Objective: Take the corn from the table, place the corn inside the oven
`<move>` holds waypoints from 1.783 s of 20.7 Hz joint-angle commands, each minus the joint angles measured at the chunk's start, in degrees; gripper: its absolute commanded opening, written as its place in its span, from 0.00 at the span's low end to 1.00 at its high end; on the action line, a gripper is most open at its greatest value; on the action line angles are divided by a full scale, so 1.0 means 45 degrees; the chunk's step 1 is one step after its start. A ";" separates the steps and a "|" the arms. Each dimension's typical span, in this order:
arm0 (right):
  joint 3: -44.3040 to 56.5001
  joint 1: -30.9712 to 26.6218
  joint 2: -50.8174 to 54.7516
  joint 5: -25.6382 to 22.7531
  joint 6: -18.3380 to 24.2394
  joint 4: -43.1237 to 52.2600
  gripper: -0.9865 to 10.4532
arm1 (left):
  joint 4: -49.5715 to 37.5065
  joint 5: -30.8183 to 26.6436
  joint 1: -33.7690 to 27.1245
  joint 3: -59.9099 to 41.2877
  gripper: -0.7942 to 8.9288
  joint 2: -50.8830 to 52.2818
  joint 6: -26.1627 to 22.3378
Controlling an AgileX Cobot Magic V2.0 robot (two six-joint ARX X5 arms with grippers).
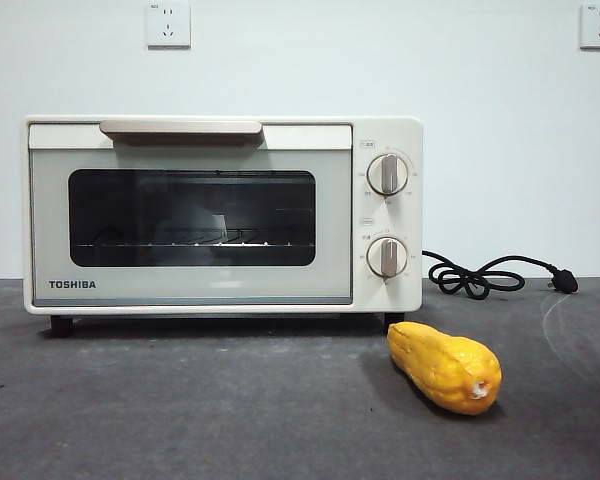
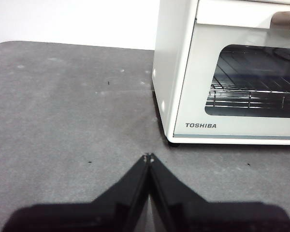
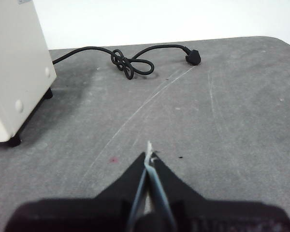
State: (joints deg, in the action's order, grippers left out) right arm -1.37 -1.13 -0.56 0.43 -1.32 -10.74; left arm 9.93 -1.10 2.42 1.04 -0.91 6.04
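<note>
The yellow-orange corn point(image 1: 445, 367) lies on the dark grey table point(image 1: 230, 410), just in front of the oven's right foot, its whitish stub end turned toward the front. The cream TOSHIBA oven point(image 1: 220, 215) stands behind it with its door closed; the left wrist view shows its front corner point(image 2: 232, 72), the right wrist view its side wall point(image 3: 14, 72). My left gripper point(image 2: 148, 157) is shut and empty over bare table to the left of the oven. On the oven's right, my right gripper point(image 3: 149, 155) is shut too, holding nothing. Neither wrist view shows the corn.
The oven's black cord point(image 1: 485, 277) lies coiled on the table to the right of the oven, its plug point(image 3: 193, 57) farther out. Two wall sockets point(image 1: 168, 22) sit high on the white wall behind.
</note>
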 commanded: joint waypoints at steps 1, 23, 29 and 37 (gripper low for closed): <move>0.0121 -0.0005 0.0010 0.0049 -0.0141 0.0087 0.09 | -0.0126 -0.0068 -0.0019 -0.0097 0.08 -0.0005 -0.0151; 0.0117 -0.0005 0.0010 0.1117 -0.6679 0.0121 0.09 | -0.0131 0.3186 -0.0015 -0.0068 0.08 -0.0121 0.3988; -0.0117 -0.0005 -0.0194 0.4206 -0.7135 -0.0384 0.09 | -0.0034 0.5780 -0.0015 0.0160 0.08 -0.0651 0.3997; -0.0772 -0.0005 -0.1224 0.7548 -0.7111 -0.0525 0.08 | 0.1749 0.6698 0.0015 0.2084 0.08 -0.2361 0.3798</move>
State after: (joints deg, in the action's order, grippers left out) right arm -3.68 -1.15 -5.96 33.26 -33.65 -13.96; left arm 17.78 28.80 2.42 9.69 -11.00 23.64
